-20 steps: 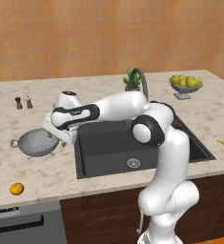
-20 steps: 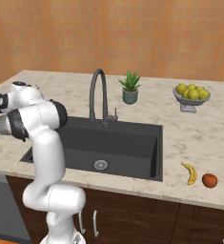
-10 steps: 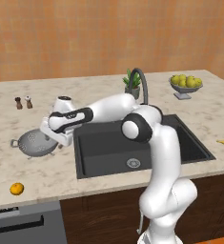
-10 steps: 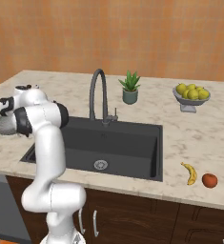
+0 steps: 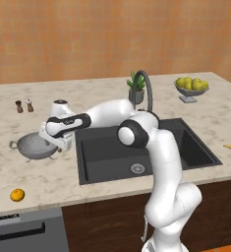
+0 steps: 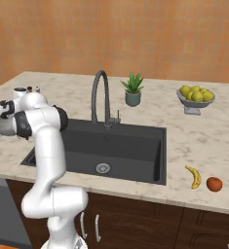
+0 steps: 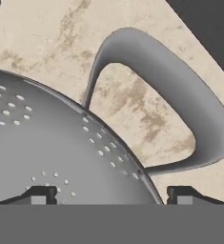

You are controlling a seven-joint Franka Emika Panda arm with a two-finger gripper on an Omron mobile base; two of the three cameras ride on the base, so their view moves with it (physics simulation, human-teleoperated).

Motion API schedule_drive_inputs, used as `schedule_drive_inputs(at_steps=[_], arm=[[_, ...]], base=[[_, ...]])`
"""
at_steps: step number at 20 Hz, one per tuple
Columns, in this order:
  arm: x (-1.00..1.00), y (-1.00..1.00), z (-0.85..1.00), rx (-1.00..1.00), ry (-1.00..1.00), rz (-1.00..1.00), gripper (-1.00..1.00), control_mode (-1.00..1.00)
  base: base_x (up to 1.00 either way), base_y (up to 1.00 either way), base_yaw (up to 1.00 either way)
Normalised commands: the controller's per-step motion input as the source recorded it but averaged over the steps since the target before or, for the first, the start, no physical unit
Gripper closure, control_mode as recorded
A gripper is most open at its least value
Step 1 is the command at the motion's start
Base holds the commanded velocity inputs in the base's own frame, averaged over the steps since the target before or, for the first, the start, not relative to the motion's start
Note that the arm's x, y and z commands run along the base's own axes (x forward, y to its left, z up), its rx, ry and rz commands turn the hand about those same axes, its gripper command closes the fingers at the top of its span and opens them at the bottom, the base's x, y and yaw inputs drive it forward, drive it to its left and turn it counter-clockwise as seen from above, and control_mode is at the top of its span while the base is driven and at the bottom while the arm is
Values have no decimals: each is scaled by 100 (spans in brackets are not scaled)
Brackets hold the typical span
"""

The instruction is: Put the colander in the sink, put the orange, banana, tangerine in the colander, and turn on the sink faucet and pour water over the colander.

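The colander (image 5: 34, 146) sits on the marble surface (image 5: 48, 177) just left of the sink (image 5: 136, 152), not in it. The fingers (image 7: 108, 196) stand spread wide, released, one tip over the bowl wall and one outside by the loop handle (image 7: 180, 109) (the rim runs between them). The banana (image 6: 196, 176) lies right of the sink, beside a round red-orange fruit (image 6: 214, 184)

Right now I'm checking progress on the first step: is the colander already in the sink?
No, the colander sits on the counter left of the sink, whose basin holds nothing.
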Motion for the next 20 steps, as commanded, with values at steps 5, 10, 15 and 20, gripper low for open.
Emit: schedule_drive_inputs(at_steps=[5,10,15,20], arm=[[0,2,-13,-3,0,0,100,-100],[-7,-17,4,2,-1,0,100,-100],[-30,-32,31,2,-8,0,100,-100],[-55,-41,48,0,-3,0,100,-100]], base=[[0,0,0],[0,0,0],[0,0,0],[0,0,0]])
